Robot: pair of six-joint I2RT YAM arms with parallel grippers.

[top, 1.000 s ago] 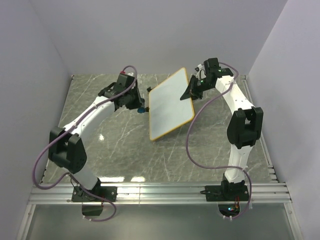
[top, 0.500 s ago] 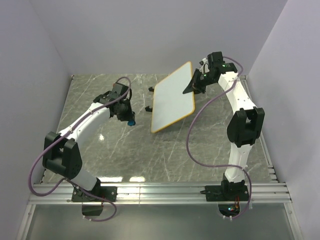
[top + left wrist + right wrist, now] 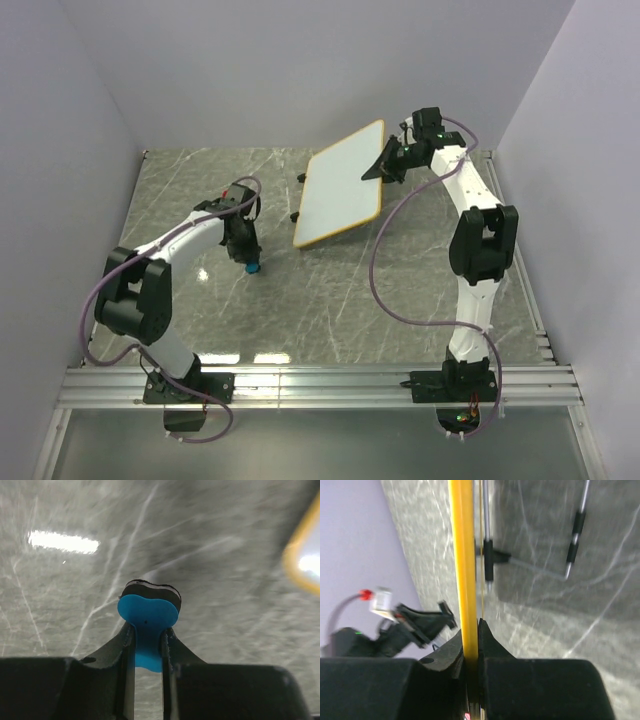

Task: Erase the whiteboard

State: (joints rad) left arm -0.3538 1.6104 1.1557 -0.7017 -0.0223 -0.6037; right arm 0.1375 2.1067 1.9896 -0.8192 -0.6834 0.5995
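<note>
The whiteboard (image 3: pixel 343 187) is white with an orange-tan frame and no marks visible; it hangs tilted at the back middle. My right gripper (image 3: pixel 388 160) is shut on its right edge, seen edge-on as a yellow strip (image 3: pixel 462 555) in the right wrist view between the right gripper's (image 3: pixel 472 630) jaws. My left gripper (image 3: pixel 250 262) is shut on the blue eraser (image 3: pixel 148 615), held low over the table, left of the board and apart from it. The eraser's black felt (image 3: pixel 151 588) faces the table.
The grey marble table (image 3: pixel 330 300) is walled at the left, back and right. The board's wire stand with black-tipped legs (image 3: pixel 535 555) hangs under it. A corner of the board's frame (image 3: pixel 305 555) shows at the right in the left wrist view.
My left gripper has moved with the eraser away from the board's left edge, down and toward the near left. My right gripper has swung the board flatter and farther back.
</note>
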